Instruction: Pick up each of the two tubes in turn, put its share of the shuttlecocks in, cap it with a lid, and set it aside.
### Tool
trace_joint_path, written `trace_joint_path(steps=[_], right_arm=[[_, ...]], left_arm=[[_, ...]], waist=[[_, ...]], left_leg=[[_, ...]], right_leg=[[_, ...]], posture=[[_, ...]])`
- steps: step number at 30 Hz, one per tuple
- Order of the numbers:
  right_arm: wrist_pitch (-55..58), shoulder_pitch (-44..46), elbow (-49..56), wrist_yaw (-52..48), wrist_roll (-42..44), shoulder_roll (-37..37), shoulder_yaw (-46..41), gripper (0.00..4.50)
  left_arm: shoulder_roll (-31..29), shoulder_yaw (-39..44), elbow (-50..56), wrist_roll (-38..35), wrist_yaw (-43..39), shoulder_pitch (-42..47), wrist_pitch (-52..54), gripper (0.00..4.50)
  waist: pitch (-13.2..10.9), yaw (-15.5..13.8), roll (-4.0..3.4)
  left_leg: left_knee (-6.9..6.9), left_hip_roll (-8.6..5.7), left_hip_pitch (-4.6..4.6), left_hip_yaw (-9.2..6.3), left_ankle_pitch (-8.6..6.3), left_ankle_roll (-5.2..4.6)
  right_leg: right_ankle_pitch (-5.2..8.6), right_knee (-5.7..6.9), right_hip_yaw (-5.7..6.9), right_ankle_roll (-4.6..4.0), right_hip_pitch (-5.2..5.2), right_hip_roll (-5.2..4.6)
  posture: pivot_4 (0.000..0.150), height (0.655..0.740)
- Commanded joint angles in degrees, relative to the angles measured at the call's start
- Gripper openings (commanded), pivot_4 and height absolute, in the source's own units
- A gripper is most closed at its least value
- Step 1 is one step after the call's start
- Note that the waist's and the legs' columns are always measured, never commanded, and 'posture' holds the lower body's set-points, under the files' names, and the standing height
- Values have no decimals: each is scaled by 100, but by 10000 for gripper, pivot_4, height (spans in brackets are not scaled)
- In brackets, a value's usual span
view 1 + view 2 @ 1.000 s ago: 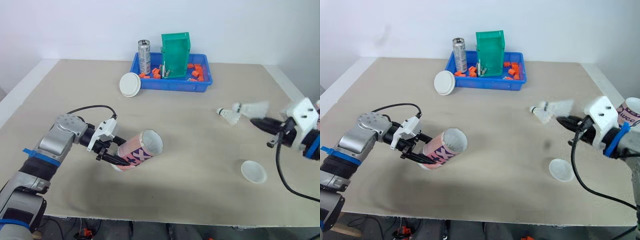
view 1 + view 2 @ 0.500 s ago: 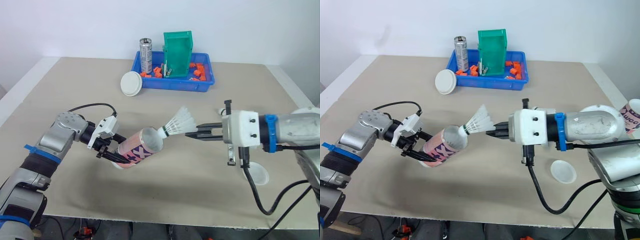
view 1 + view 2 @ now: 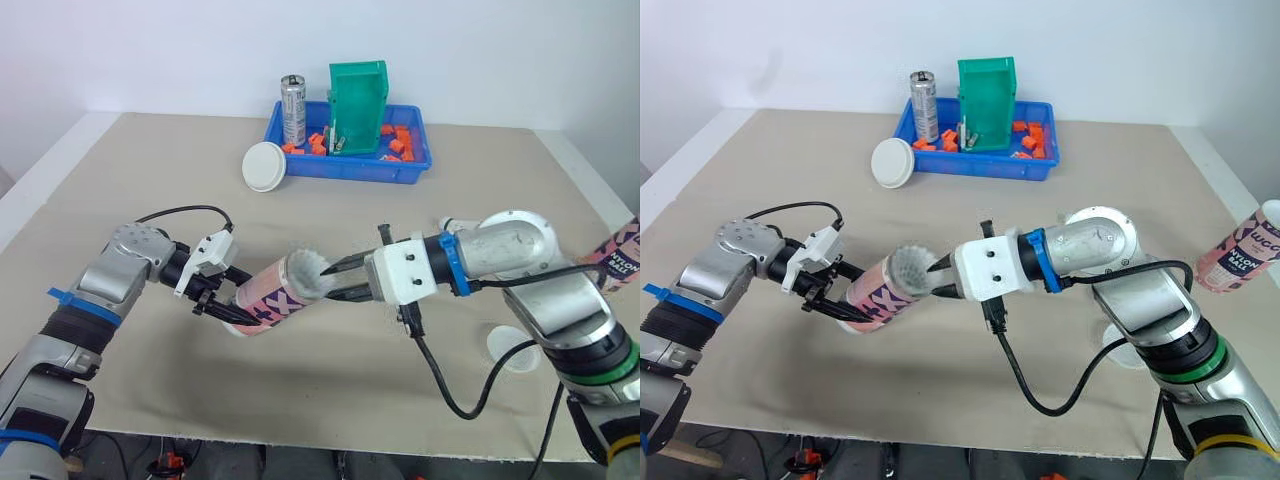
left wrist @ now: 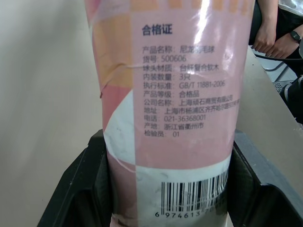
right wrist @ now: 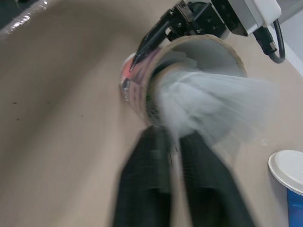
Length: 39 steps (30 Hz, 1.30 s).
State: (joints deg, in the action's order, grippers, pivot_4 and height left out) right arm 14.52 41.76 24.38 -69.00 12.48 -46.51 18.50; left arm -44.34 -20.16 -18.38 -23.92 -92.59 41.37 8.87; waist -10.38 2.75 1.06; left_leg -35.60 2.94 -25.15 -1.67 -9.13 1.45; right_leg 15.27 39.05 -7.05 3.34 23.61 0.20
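Observation:
My left gripper (image 3: 238,301) is shut on the base end of a pink tube (image 3: 282,298), held tilted with its open mouth facing right. The left wrist view shows the two fingers (image 4: 80,189) clamping the tube's label (image 4: 175,94). A white shuttlecock (image 3: 308,270) sits in the tube's mouth, its feathers (image 5: 213,99) still spreading out. My right gripper (image 3: 331,284) is right at the mouth, fingers parted around the feathers. The second pink tube (image 3: 622,255) stands at the far right edge. Another shuttlecock (image 3: 452,223) peeks out behind my right arm.
One white lid (image 3: 265,166) lies by the blue tray (image 3: 400,168), which holds orange parts, a green bin (image 3: 355,105) and a metal can (image 3: 293,110). A second white lid (image 3: 505,345) lies near the front right, partly behind my right arm and its cable.
My right gripper came in from the far right carrying the shuttlecock and has pushed it into the tube's mouth; its fingertips now stand apart. The left gripper and tube held still.

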Motion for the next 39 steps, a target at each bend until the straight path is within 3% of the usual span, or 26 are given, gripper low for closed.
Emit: trace_joint_path(steps=[1, 2, 6, 10, 14, 17, 21, 25, 39], right_arm=[[330, 221, 179, -87, 490, -6, -488, 25834], [474, 220, 224, -109, 734, -38, -678, 31054], [876, -32, -57, 63, 1126, -352, -1550, 31054], [940, -967, -678, 637, 638, -810, -2321, 31054], [930, -2281, -1290, 1474, 352, -715, -3329, 31054], [848, -2666, -1720, 2023, 230, -503, -3691, 31054], [840, -2576, -2296, 2362, 289, -279, -3830, 31054], [759, -2223, -3076, 2507, 71, -10, -3354, 31054], [-301, -259, -6224, 2557, -542, 553, -2490, 31054]], left_arm=[[-55, 127, 189, -26, 9, 57, 60, 27464], [-54, 136, 215, -28, 9, 47, 81, 27464], [-45, 191, 314, -15, 9, 3, 148, 27464], [-45, 277, 430, -13, 9, -81, 211, 27464], [-42, 400, 538, -2, 9, -190, 259, 27464], [-26, 455, 588, -7, 9, -222, 307, 27464], [-7, 473, 603, -8, 9, -212, 310, 27464], [26, 486, 582, 0, 9, -165, 319, 27464], [20, 539, 572, 0, 9, -127, 349, 27464]], waist=[[0, -1, 0], [0, -1, 0], [-1, -2, 2], [6, -32, 20], [6, -33, 22], [5, 1, 20], [4, 50, 20], [4, 60, 20], [2, 131, 16]], left_leg=[[0, 0, 0, -2, 0, 0], [1, 0, 0, -3, 0, 0], [1, -1, -1, -6, 0, 0], [-1, -4, 0, -11, 0, 0], [-3, -10, 0, -9, -1, -1], [0, -13, 0, -9, -1, -1], [-3, -9, 10, -4, 0, -1], [-15, -8, 11, -2, 5, -6], [0, -12, 7, -5, 5, -6]], right_leg=[[-1, 1, 2, 3, 0, 1], [-5, 1, 2, 9, 0, 0], [-7, 2, 5, 12, -2, -1], [5, 0, 11, -1, -11, -5], [4, 1, 10, 14, -14, -11], [-3, 2, 8, 25, -11, -11], [-18, 2, 5, 21, -12, -8], [-18, 2, 0, 7, -17, -6], [-21, 0, -6, 29, -16, -2]], posture=[[1500, 7362], [1500, 7362], [1500, 7362], [1500, 7362], [1500, 7362], [1500, 7362], [1500, 7362], [1500, 7362], [1500, 7362]])
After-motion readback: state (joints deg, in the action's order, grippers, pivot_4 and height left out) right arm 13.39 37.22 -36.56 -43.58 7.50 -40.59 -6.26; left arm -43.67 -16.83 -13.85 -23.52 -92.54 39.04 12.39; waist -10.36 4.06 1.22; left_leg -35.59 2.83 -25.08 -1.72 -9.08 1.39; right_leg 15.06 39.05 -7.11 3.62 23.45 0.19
